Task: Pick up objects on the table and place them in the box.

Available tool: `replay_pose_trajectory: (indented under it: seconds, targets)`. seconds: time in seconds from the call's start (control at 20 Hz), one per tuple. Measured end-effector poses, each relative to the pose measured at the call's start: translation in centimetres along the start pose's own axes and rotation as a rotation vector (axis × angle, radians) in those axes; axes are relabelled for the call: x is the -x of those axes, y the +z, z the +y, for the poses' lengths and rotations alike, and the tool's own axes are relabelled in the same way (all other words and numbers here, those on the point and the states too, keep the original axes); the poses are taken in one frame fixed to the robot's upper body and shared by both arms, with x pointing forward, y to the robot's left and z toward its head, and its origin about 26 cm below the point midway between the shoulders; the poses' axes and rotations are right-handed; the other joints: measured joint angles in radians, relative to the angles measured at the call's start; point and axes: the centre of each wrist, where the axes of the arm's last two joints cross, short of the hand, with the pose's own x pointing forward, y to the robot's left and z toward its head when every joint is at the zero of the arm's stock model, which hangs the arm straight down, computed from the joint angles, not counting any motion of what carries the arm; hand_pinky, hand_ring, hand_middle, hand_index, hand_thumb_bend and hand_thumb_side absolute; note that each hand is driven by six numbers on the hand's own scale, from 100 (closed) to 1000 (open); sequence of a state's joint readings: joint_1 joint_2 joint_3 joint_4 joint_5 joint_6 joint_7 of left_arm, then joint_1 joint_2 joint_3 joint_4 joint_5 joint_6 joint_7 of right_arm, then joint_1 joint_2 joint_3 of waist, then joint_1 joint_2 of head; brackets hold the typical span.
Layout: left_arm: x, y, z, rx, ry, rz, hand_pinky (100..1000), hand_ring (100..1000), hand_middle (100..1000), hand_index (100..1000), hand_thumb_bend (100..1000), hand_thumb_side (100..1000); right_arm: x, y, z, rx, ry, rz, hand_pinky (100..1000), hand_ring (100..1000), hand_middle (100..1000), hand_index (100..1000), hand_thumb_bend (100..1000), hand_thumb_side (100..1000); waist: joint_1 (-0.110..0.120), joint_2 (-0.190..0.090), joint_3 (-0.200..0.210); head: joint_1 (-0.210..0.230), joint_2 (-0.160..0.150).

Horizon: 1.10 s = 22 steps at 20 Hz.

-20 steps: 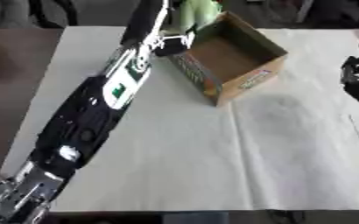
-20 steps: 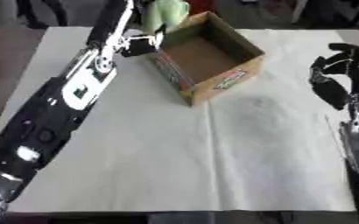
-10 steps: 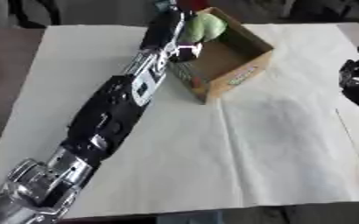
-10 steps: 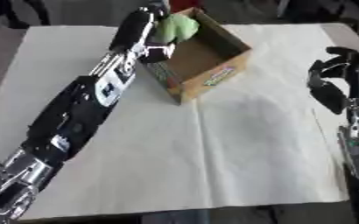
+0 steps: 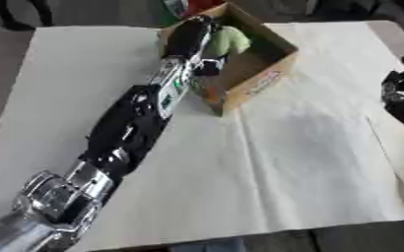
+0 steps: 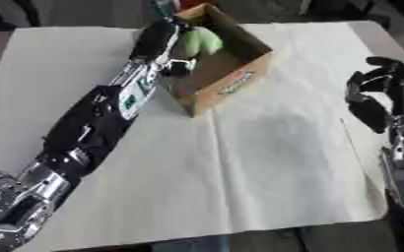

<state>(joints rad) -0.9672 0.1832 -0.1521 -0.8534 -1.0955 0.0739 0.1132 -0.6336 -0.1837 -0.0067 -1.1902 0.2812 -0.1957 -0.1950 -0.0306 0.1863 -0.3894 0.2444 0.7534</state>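
Table (image 5: 326,162): left hand (image 5: 197,34) over box (image 5: 270,74).

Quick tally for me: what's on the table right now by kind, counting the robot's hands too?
Cardboard box: 1
Pale green object, at the left hand over the box: 1
White table cover: 1
Robot hands: 2, the left hand over the box, the right hand idle at the right edge
Total: 5

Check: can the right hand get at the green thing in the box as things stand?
Probably not easily. The right hand idles at the table's right edge, and the left hand already covers the green object over the box.
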Motion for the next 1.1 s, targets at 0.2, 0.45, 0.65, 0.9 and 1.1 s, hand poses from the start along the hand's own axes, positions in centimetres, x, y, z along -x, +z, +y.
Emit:
replay_pose_trajectory:
  seconds: [0.2, 0.45, 0.65, 0.9, 1.1]
  targets:
    - [0.0, 0.0, -0.2, 0.072, -0.054, -0.032, 826, 843, 853, 834, 521, 131, 0.0, 0.0, 0.1, -0.001, -0.003, 0.001, 624, 494, 497, 744, 100, 100, 0.001, -0.001, 0.003, 0.000, 0.000]
    - [-0.8, -0.2, 1.1, 0.113, -0.064, -0.072, 827, 845, 849, 815, 575, 240, 0.0, 0.1, 0.1, -0.001, -0.004, 0.003, 624, 494, 496, 743, 100, 100, 0.003, -0.002, 0.008, 0.000, 0.000]
    - [-1.9, -0.5, 3.3, 0.056, -0.038, -0.091, 819, 824, 806, 775, 612, 394, 0.2, 0.3, 0.1, -0.002, -0.003, 0.009, 623, 493, 495, 741, 100, 100, 0.004, -0.003, 0.016, 0.000, 0.000]
    - [-2.9, -0.5, 5.4, -0.058, 0.040, -0.106, 804, 801, 778, 745, 603, 367, 0.2, 0.3, 0.1, -0.001, -0.003, 0.008, 623, 493, 494, 740, 100, 100, 0.006, -0.007, 0.031, -0.002, 0.000]
    - [-3.2, -0.2, 7.4, -0.154, 0.104, -0.138, 794, 789, 763, 722, 512, 315, 0.2, 0.5, 0.0, 0.003, -0.004, 0.006, 622, 493, 494, 738, 100, 100, 0.011, -0.008, 0.060, -0.012, -0.006]
